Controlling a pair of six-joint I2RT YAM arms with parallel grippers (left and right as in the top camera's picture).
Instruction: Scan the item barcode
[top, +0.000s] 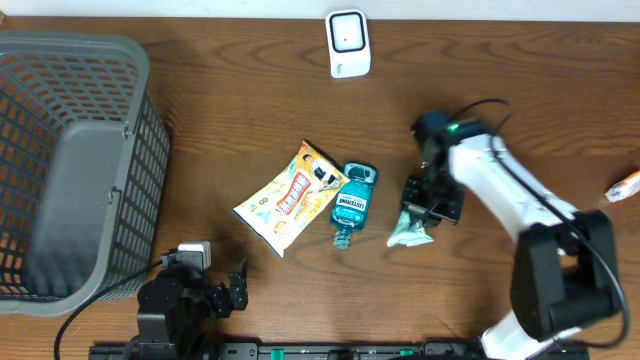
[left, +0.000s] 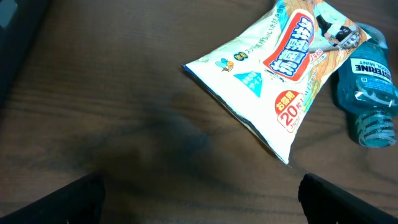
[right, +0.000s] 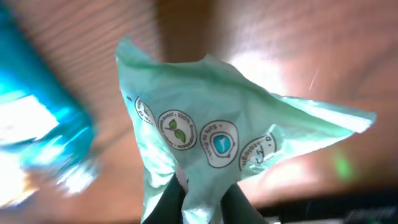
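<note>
Overhead and wrist views of the wooden table (top: 250, 120). The pale green packet (top: 410, 233) is shown right of centre, just beside the blue mouthwash bottle (top: 353, 200) but apart from it. The right gripper (top: 422, 212) is closed narrowly on the packet. In the right wrist view its dark fingers (right: 165, 208) are seen pinching the packet's lower end, and a row of small round printed emblems is seen on the crumpled film. Whether the packet is raised off the table or resting on it cannot be told.

The left gripper (left: 202, 202) is held wide apart with nothing between its fingers, low over bare wood near the front edge. A yellow and white snack bag (top: 288, 197) is shown lying flat in the middle of the table, its right edge touching the bottle; the bottle lies on its side with its cap toward the front edge. A grey mesh basket (top: 130, 190) is placed at the left edge. A white device (top: 348, 42) is set at the far edge, well apart from the packet. A small orange and white tube (top: 622, 187) is visible at the right edge.
</note>
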